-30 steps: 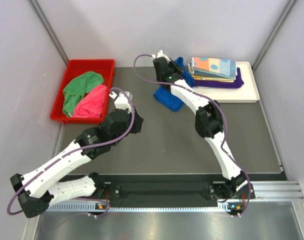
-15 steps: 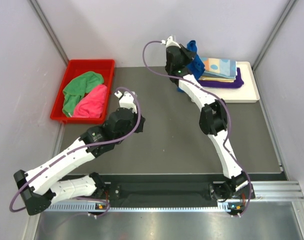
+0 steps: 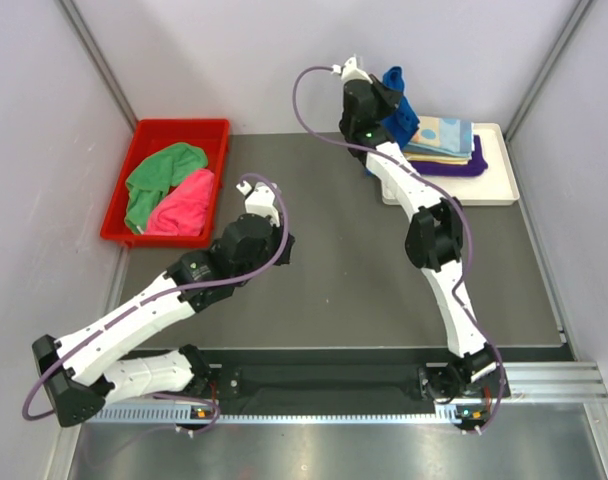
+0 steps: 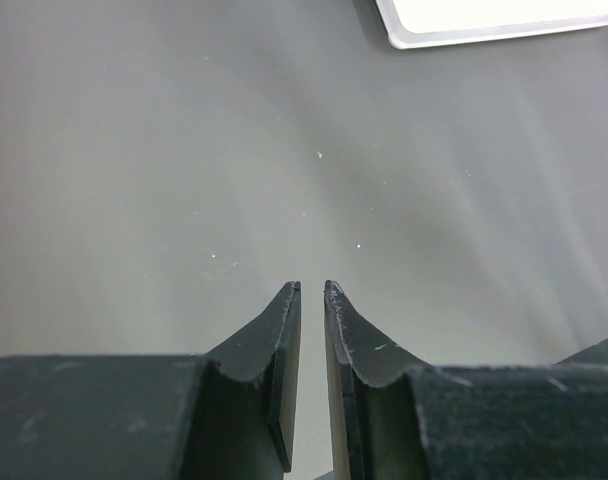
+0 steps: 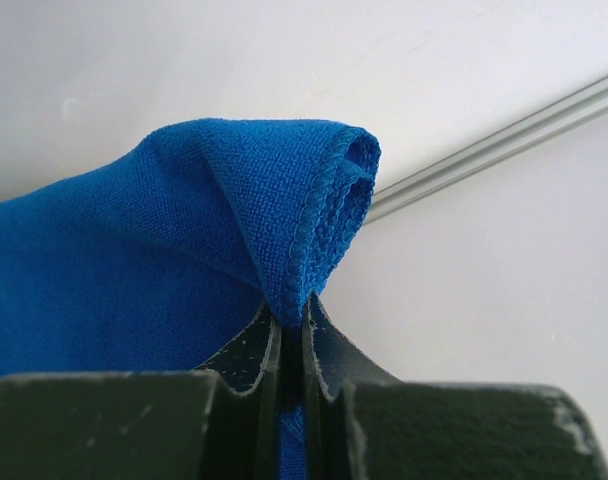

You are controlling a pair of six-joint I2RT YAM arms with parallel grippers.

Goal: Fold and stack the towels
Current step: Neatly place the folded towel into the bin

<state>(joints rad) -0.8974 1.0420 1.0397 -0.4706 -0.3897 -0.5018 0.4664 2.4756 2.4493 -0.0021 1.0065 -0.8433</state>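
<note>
My right gripper (image 3: 389, 95) is shut on the folded royal blue towel (image 3: 397, 108) and holds it in the air at the back, beside the stack. In the right wrist view the blue towel (image 5: 184, 230) is pinched between my fingers (image 5: 246, 355). The stack of folded towels (image 3: 442, 142) lies on a white tray (image 3: 494, 190): light blue with orange and blue dots on top, yellow and purple below. A green towel (image 3: 154, 180) and a pink towel (image 3: 184, 205) lie crumpled in a red bin (image 3: 134, 140). My left gripper (image 3: 254, 190) hovers over the mat with nothing between its nearly closed fingers (image 4: 284, 340).
A dark grey mat (image 3: 334, 290) covers the table. Grey walls with metal corner rails stand close on three sides. The white tray's corner (image 4: 484, 20) shows at the top of the left wrist view.
My right gripper has lifted the blue towel off the mat and carried it up and right toward the stack. My left arm has shifted slightly right and forward.
</note>
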